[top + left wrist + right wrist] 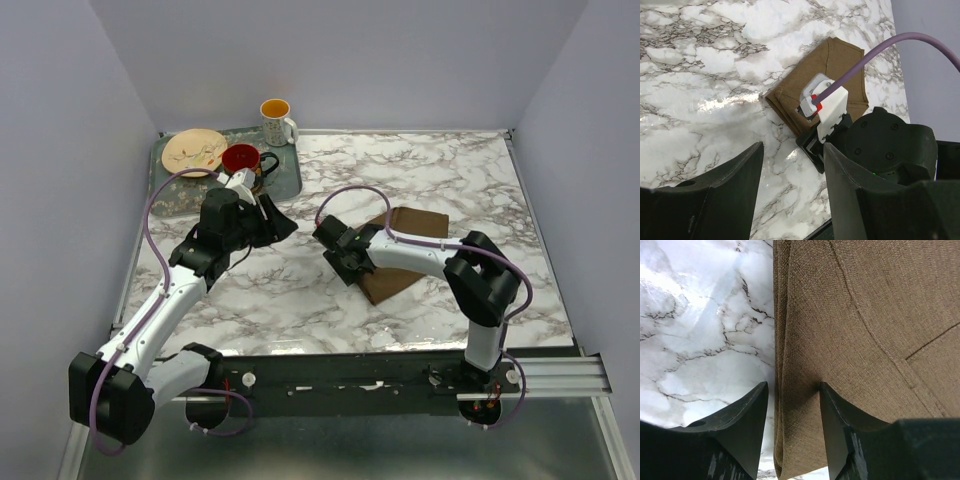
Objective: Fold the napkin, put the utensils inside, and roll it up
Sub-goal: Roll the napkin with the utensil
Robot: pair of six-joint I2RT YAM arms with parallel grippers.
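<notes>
The dark brown napkin (408, 250) lies folded on the marble table, right of centre. It also shows in the left wrist view (840, 70) and fills the right wrist view (865, 315). My right gripper (350, 268) is open at the napkin's left folded edge. In the right wrist view (794, 390) one finger rests on the cloth and the other stands over bare table beside the edge. My left gripper (280, 222) is open and empty above the table near the tray; its wrist view (792, 150) shows marble and part of my right gripper between the fingers. I see no spoon.
A green tray (180, 195) at the back left holds a plate (194, 150) and a red cup (241, 158). A white mug (277, 120) stands at the tray's far right corner. Pale walls enclose the table on three sides.
</notes>
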